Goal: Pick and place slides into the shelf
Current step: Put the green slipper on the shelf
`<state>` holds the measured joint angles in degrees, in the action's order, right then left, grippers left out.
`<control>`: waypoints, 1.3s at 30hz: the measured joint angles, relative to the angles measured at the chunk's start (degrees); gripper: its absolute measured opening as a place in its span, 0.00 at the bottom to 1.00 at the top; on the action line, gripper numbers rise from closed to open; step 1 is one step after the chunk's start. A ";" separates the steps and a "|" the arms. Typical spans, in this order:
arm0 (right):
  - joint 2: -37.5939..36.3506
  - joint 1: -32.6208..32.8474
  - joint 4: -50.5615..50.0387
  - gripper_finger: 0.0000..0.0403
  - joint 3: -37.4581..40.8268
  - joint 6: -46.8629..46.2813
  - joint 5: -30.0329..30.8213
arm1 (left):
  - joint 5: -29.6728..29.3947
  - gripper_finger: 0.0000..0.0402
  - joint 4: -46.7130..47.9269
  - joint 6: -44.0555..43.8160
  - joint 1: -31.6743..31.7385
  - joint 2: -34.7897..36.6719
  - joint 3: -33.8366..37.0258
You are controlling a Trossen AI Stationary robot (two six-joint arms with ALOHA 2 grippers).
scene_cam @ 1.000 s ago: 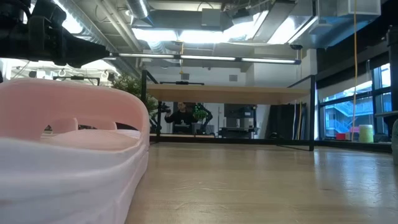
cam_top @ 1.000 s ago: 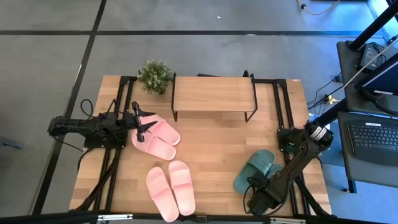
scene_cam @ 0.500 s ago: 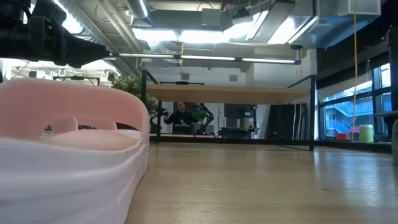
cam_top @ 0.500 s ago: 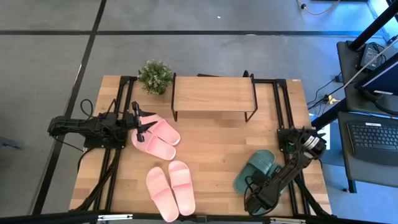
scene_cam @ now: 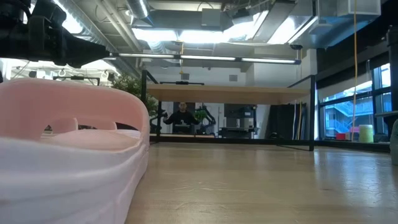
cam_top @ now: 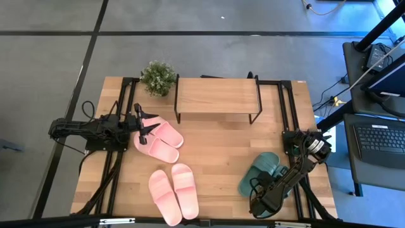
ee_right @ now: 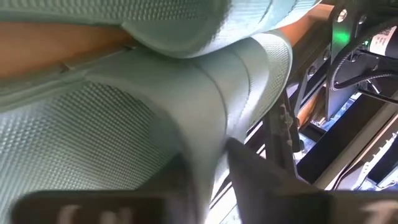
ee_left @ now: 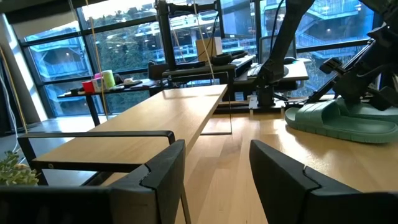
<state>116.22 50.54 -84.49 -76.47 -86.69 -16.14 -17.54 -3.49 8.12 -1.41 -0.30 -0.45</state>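
Over the wooden tabletop (cam_top: pixel 221 152), seen from above, the right end effector (cam_top: pixel 258 204) sits low at the near right corner against the strap part of the soft dark green slide sandals (cam_top: pixel 261 172), a sensible spot to take one by its edge. The left end effector (cam_top: pixel 147 126) hangs above the far pair of light pink slides (cam_top: pixel 158 140), waiting. A second pink pair (cam_top: pixel 174 192) lies near the front edge. The small low shelf with a pale wooden top and thin black legs (cam_top: pixel 217 95) stands at the back, nothing on it, beside a little potted plant (cam_top: pixel 157 77).

From tabletop level, one pink slide fills the left foreground and the shelf stands far behind; a person shows in the room beyond.

Looking from the left wrist, its two dark fingers (ee_left: pixel 163 171) stand well apart, holding nothing, aimed along the shelf toward the green pair.

At the right wrist, ribbed green slides fill the left and middle; the fingers (ee_right: pixel 249 168) appear clamped on the slide's edge.
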 joint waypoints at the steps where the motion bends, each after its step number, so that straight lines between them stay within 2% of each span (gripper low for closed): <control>1: 0.00 0.00 0.00 0.10 0.00 0.02 0.00 | 0.00 0.43 0.00 0.00 0.00 -0.02 0.00; 3: 0.00 0.00 0.00 0.04 0.00 0.12 0.00 | 0.00 0.43 0.00 0.02 0.00 -0.02 0.02; 9: 0.00 0.00 -0.25 0.04 -1.63 1.58 0.00 | 0.00 0.43 0.00 0.04 0.00 -0.02 0.02; 15: 0.02 0.00 -6.11 0.03 -8.93 2.92 0.09 | 0.00 0.43 0.00 0.15 0.00 -0.02 0.00; 20: -0.42 0.00 -5.81 0.03 -15.97 3.01 2.52 | 0.00 0.43 0.02 0.13 -0.02 -0.02 0.02; 25: -0.46 0.02 -5.38 0.03 -23.39 3.45 14.13 | 0.00 0.43 0.04 0.13 -0.01 -0.02 0.01; 30: -0.50 -0.06 -5.52 0.03 -30.10 8.80 26.34 | 0.00 0.43 0.06 0.13 0.00 -0.02 0.02; 34: -0.50 -1.01 -5.51 0.03 -34.71 20.14 36.79 | 0.00 0.43 0.04 0.96 0.00 -0.01 0.00; 39: -0.50 -5.82 -5.58 0.03 -39.67 38.29 47.12 | 0.00 0.43 0.04 1.45 0.00 -0.02 0.01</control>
<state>115.72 44.72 -90.07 -116.14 -48.40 30.98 -17.54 -3.44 9.57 -1.41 -0.32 -0.44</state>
